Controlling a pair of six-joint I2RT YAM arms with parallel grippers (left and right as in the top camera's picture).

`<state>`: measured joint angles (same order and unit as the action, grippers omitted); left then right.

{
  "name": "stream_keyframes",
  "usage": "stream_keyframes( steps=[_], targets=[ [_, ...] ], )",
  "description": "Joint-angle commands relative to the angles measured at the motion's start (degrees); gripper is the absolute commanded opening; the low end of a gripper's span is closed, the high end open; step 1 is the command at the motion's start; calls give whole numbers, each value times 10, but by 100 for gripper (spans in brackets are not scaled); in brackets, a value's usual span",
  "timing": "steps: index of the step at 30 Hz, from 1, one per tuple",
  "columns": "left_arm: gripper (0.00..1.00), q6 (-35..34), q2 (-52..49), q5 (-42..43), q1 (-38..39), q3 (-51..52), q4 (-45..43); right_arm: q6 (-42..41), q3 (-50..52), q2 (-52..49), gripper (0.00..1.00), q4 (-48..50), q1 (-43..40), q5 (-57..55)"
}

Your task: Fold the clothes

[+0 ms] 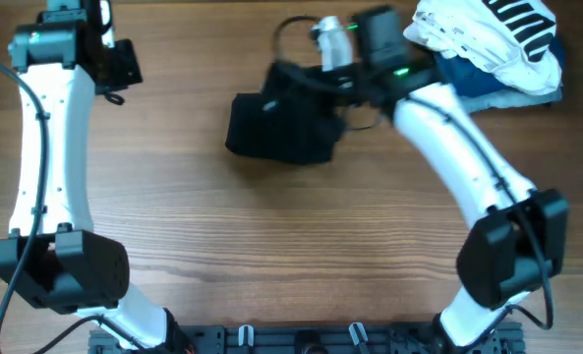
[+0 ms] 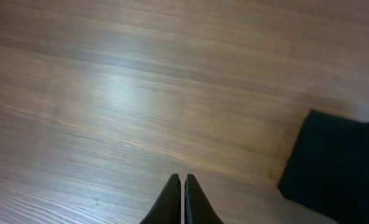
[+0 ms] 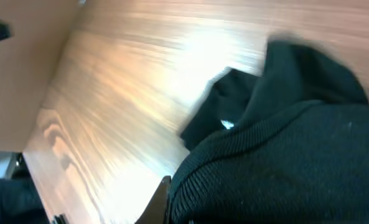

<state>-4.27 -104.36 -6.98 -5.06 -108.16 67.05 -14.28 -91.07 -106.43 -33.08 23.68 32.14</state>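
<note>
The clothes (image 1: 279, 126), a black garment, lie bunched on the wooden table at the back centre. One edge is pulled up toward my right gripper (image 1: 306, 81). In the right wrist view the ribbed black fabric (image 3: 284, 162) drapes over the shut jaws, so only one finger (image 3: 161, 202) shows. A small white label (image 3: 228, 125) peeks out of a fold. My left gripper (image 1: 122, 69) hangs at the back left, well clear of the clothes. Its fingertips (image 2: 183, 186) are pressed together over bare wood with nothing between them. The garment's edge (image 2: 333, 162) shows at the right of that view.
A white garment with black stripes (image 1: 497, 34) is heaped on a blue folded garment (image 1: 488, 87) at the back right corner, just behind my right arm. A black cable (image 1: 291, 29) loops beside the right wrist.
</note>
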Motion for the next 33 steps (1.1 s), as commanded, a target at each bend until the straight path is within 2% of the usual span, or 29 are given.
stream_keyframes(
  steps=[1, 2, 6, 7, 13, 19, 21, 23, 25, 29, 33],
  targets=[
    [4, -9, -15, 5, -19, 4, -4, -84, -9, -38, 12, 45, 75, -87],
    [4, -9, -21, 5, -22, 4, -3, -89, -9, -52, 25, 60, 93, -94],
    [4, -9, -51, 33, -25, 4, -4, -102, -9, -100, 97, 92, 130, -98],
    [4, -9, -58, 38, -25, 4, -4, -97, -9, -103, 100, 92, 131, -93],
    [4, -9, -105, 50, -25, 4, -11, -63, -43, -92, 100, 70, 118, -44],
    [4, -9, -112, 56, -24, 4, -26, 1, -174, -70, 100, -96, 93, -116],
    [4, 22, -112, 122, -24, 4, -26, 7, -193, -65, 100, -134, 81, -169],
    [5, 132, -115, 276, -15, 4, -17, -16, -196, -63, 100, -165, 51, -213],
    [14, 189, -118, 325, 1, 4, -7, -47, -196, -63, 100, -181, 16, -212],
    [49, 251, -143, 331, 72, 4, -12, -56, -196, -63, 100, -215, -76, -186],
    [76, 266, -173, 329, 149, 4, -63, -43, -194, -63, 100, -257, -138, -186]
  ],
)
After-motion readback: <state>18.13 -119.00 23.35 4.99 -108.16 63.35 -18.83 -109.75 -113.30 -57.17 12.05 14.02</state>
